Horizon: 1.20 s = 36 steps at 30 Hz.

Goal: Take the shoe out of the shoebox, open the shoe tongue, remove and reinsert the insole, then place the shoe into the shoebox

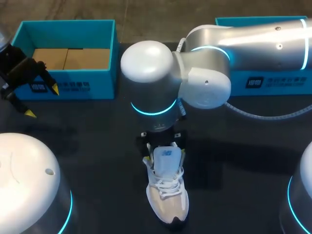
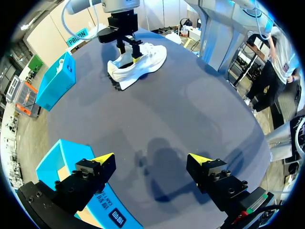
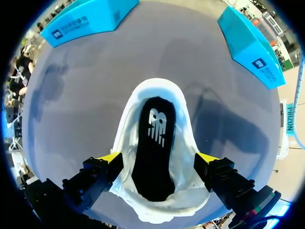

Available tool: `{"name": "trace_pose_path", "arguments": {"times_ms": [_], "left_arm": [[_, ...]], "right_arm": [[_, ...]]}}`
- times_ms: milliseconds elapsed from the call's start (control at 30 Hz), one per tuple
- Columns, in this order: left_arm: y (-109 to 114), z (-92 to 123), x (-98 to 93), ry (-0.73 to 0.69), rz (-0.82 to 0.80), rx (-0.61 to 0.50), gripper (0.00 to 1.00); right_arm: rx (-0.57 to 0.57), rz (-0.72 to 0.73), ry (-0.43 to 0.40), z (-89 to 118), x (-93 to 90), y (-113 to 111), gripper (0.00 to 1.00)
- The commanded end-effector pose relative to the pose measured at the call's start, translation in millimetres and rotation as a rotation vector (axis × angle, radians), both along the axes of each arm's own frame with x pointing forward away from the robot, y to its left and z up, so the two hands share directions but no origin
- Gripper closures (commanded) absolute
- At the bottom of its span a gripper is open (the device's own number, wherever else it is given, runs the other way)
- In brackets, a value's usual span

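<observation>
Currently the shoe (image 1: 165, 195) sits on the table (image 1: 87, 146) near centre, toe towards the near edge, outside the shoebox (image 1: 73, 87) at far left. Right gripper (image 3: 159, 158) straddles the heel, both fingers pressed against its sides; dark insole (image 3: 153, 143) visible inside. Left gripper (image 2: 150, 160) hangs beside the shoebox, jaws wide, nothing between them.

A dark surface (image 1: 87, 146) carries a white shoe (image 1: 168, 200) toward its near edge, an open blue shoebox (image 1: 105, 80) at the far left corner, and another blue box (image 1: 273, 83) at the far right.
</observation>
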<state>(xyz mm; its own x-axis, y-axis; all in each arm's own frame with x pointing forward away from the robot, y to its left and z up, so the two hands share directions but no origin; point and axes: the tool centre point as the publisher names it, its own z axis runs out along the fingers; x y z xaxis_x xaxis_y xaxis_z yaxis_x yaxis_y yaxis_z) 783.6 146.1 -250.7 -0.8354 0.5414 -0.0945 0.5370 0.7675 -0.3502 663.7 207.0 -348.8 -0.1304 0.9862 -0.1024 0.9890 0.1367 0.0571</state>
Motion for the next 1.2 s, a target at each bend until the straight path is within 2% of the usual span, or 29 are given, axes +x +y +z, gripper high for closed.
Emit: {"name": "trace_pose_path", "arguments": {"times_ms": [33,333,733,1200], "left_arm": [[-0.1,0.5,-0.8,-0.001,0.001,0.004,0.0],[-0.1,0.5,-0.8,-0.001,0.001,0.004,0.0],[-0.1,0.5,-0.8,-0.001,0.001,0.004,0.0],[-0.1,0.5,-0.8,-0.001,0.001,0.004,0.0]], "right_arm": [[0.014,0.004,0.008,-2.1,-0.1,-7.3,0.0],[0.012,0.004,-0.001,6.0,-6.1,-10.1,0.0],[0.026,-0.011,0.023,-1.7,-23.6,-2.3,0.0],[0.002,-0.033,-0.006,20.9,-46.5,5.2,0.0]]}}
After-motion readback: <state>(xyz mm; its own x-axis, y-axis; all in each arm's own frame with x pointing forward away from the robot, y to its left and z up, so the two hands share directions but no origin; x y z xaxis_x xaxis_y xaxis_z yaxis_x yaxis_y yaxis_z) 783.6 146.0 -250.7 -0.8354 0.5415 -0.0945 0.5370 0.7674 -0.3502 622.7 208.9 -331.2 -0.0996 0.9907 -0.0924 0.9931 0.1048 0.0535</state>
